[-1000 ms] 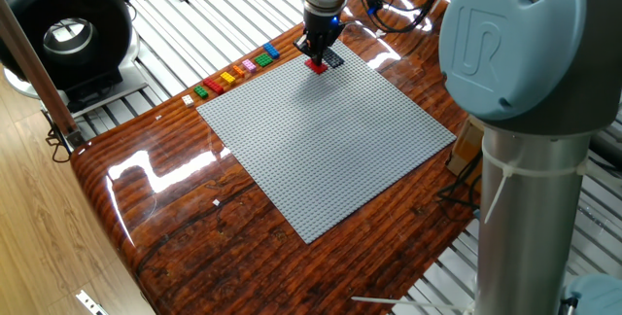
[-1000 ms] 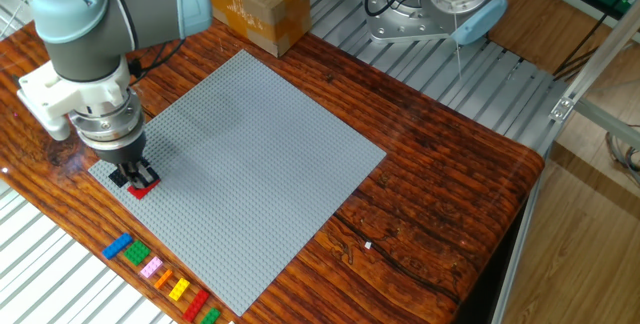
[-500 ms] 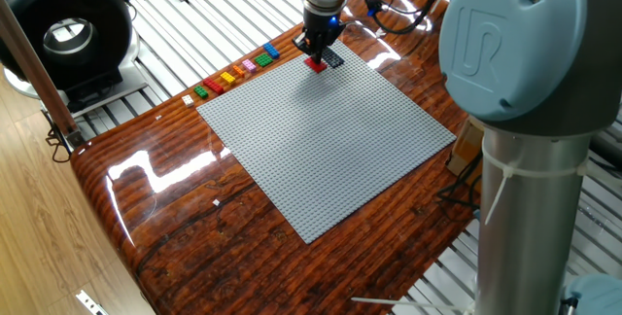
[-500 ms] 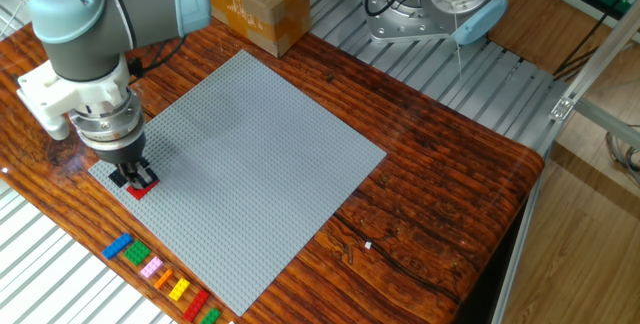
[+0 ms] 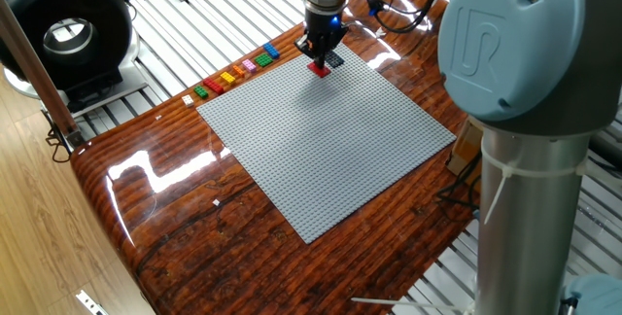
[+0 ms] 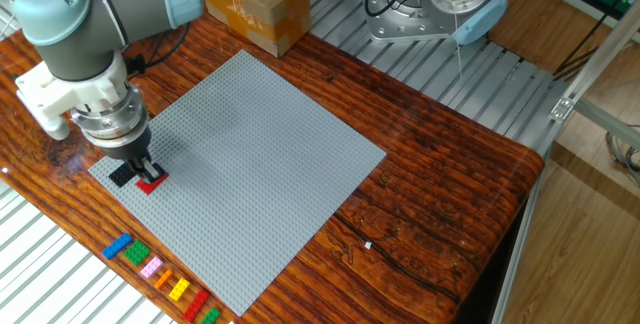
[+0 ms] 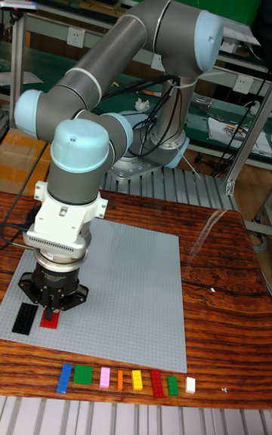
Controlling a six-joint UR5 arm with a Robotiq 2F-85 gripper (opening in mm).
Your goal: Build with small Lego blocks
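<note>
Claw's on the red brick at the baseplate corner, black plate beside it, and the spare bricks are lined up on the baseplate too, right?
Not quite: the spare bricks lie in a row on the wooden table, off the baseplate, as the tall fixed view shows. The claw, red brick and black plate are as you said.

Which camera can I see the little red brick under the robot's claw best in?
The other fixed view: the small red plastic brick shows under the gripper on the grey studded baseplate. The tall fixed view shows most of the brick; one fixed view shows a distant red speck.
</note>
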